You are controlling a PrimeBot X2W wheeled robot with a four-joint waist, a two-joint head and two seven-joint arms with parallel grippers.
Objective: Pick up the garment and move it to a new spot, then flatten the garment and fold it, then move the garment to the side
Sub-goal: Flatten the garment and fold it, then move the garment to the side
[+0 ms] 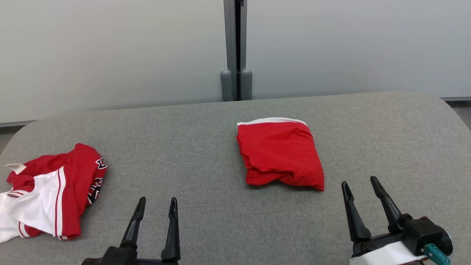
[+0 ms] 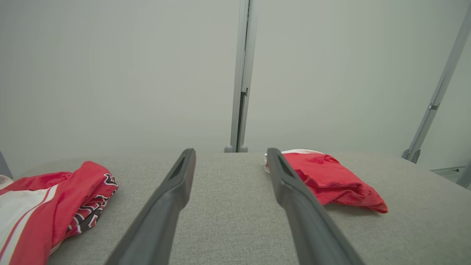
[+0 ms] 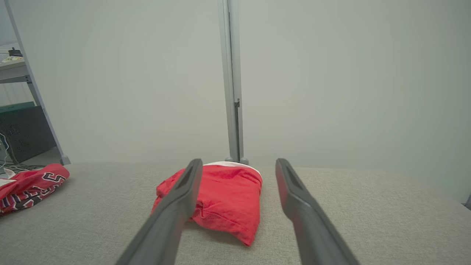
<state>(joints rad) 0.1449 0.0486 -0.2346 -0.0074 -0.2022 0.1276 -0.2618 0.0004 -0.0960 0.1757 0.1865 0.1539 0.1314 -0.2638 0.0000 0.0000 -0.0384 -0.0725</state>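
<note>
Folded red garment [image 3: 228,198] lies before the spread end effector [image 3: 238,163]

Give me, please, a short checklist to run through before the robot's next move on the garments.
1. Left gripper open and empty: ok.
2. Right gripper open and empty: ok.
3. Red garment folded, lying free mid-table: ok.
4. Red-and-white jersey flattened: not ok, it lies crumpled at the table's left edge.
5. Path from both grippers to either garment clear: ok.
6. Which garment comes next: cannot tell.
</note>
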